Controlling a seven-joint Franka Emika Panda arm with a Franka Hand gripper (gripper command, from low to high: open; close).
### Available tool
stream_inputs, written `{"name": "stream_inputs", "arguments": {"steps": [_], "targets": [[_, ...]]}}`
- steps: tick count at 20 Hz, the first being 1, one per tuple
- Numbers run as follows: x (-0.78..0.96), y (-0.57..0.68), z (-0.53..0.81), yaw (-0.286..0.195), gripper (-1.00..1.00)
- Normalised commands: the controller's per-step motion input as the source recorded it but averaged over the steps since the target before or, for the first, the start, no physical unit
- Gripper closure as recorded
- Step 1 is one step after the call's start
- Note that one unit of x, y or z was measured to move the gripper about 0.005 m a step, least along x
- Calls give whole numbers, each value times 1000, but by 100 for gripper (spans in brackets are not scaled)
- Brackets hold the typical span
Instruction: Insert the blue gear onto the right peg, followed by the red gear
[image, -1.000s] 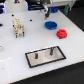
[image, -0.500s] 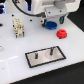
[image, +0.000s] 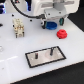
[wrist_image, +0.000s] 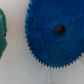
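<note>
Directly over blue gear (wrist_image: 56, 34): jaws (image: 51, 23).

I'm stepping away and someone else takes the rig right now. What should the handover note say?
Gripper: over the blue gear; jaws hidden, so grip cannot be told.
Blue gear: on the table under the gripper; the wrist view shows it close below.
Red gear: on the table beside it, untouched.
Plate: both pegs bare, right peg included.
Done: nothing inserted.
Left: blue gear onto the right peg, then red.
</note>
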Motion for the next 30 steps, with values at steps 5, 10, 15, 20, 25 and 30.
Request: {"name": "stream_inputs", "arguments": {"steps": [5, 10, 15, 20, 25, 30], "targets": [[31, 2, -21, 0, 100], [24, -1, -29, 0, 100], [257, -41, 404, 0, 100], [582, -126, 598, 0, 100], [735, -171, 575, 0, 100], [791, -153, 542, 0, 100]]}}
